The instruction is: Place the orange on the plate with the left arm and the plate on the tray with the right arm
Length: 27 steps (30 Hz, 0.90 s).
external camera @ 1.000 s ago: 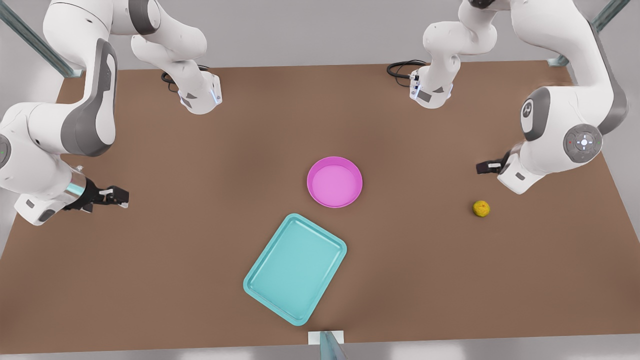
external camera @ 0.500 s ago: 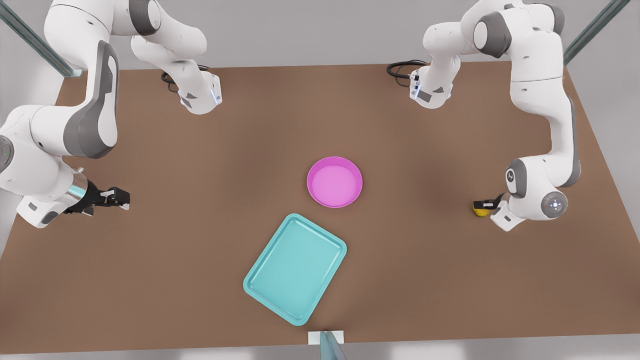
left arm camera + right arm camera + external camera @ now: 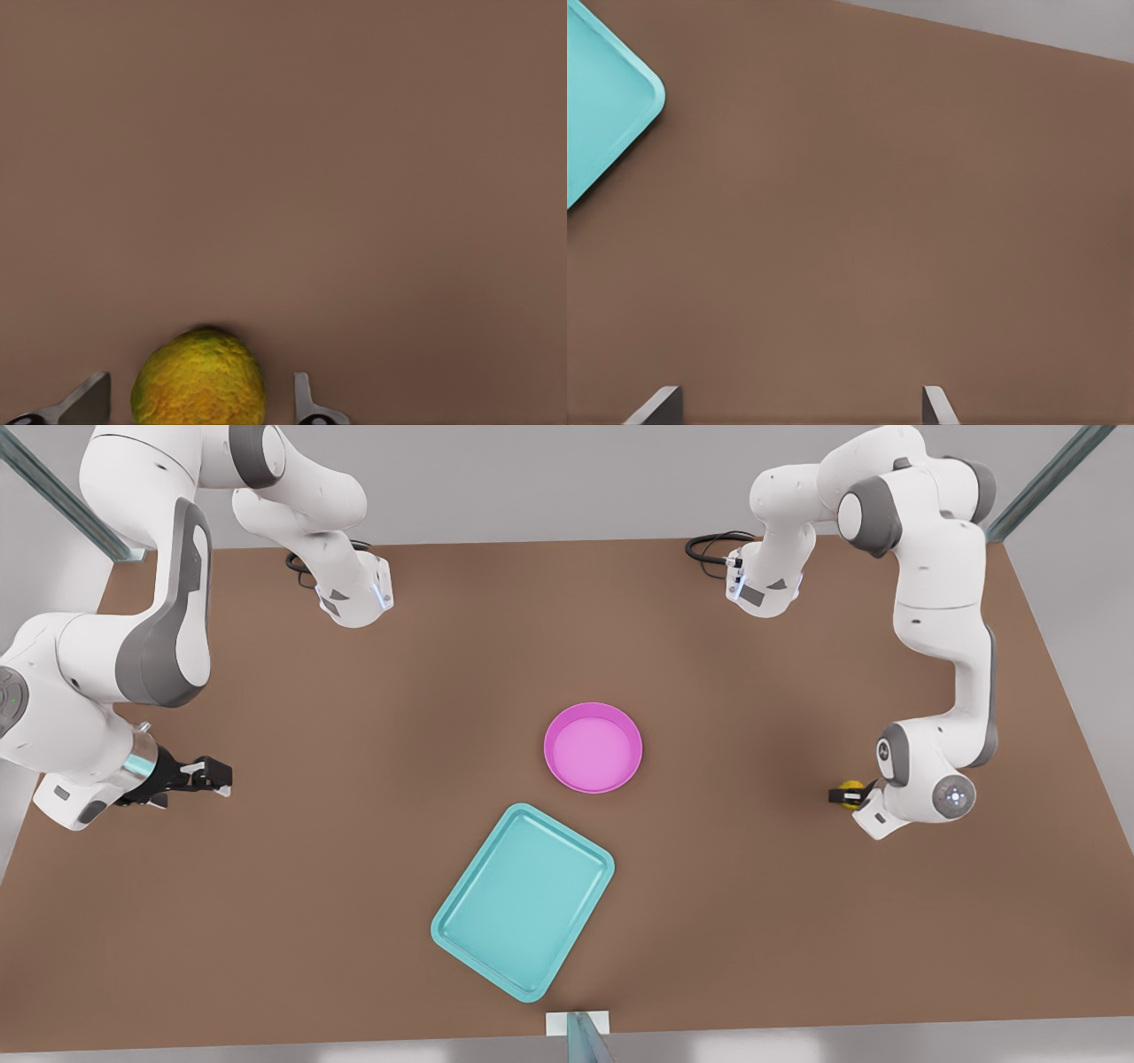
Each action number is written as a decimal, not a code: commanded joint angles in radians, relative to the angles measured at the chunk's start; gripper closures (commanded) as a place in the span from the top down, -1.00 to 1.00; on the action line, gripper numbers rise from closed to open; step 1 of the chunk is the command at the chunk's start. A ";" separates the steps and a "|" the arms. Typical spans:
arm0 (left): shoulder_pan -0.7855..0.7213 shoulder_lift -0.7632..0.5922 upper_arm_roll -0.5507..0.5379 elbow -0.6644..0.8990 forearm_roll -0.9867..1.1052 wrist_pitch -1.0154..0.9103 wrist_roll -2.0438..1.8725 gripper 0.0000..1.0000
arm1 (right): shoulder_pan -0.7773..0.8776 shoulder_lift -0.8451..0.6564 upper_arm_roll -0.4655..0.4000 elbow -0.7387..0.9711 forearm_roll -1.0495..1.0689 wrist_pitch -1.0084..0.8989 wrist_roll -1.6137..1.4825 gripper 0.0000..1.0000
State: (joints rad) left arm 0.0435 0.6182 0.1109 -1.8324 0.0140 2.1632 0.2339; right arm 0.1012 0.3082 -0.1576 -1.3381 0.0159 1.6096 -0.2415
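The small yellow-orange orange rests on the brown table at the front view's right. My left gripper is low over it and open, one finger on each side with a small gap to each. The pink plate sits near the table's middle with nothing on it. Just in front of it the teal tray lies at an angle. My right gripper waits open at the front view's left, holding nothing.
Both arm bases stand at the table's far edge, with black cables beside them. A small white mount sits at the near edge. Bare brown table lies between the orange and the plate.
My left arm has come down and brought its gripper from above and behind the orange to around it. The right gripper has barely shifted.
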 commanded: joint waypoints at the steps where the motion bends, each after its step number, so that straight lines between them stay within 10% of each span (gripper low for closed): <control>1: -0.001 0.002 0.001 -0.001 0.003 0.003 0.084 1.00 | 0.000 0.000 0.000 0.000 0.001 0.000 -0.015 1.00; 7: 0.007 0.015 0.001 -0.025 0.001 0.012 0.082 1.00 | 0.000 0.000 0.000 0.002 0.001 -0.003 -0.016 1.00; 12: 0.007 0.015 0.001 -0.025 0.001 0.020 0.076 0.41 | 0.000 0.002 0.000 0.002 0.001 -0.003 -0.018 1.00; 18: -0.004 -0.041 -0.008 -0.016 0.000 -0.014 0.064 0.35 | 0.000 0.002 0.000 0.002 0.001 -0.003 -0.019 1.00; 27: -0.668 -0.052 -0.069 0.242 -0.074 -0.255 -0.501 0.37 | 0.000 0.002 0.000 0.000 0.001 -0.005 -0.022 1.00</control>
State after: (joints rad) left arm -0.5787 0.5619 0.0510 -1.6043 -0.0152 2.0096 0.1702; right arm 0.1012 0.3111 -0.1576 -1.3381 0.0160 1.6056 -0.2572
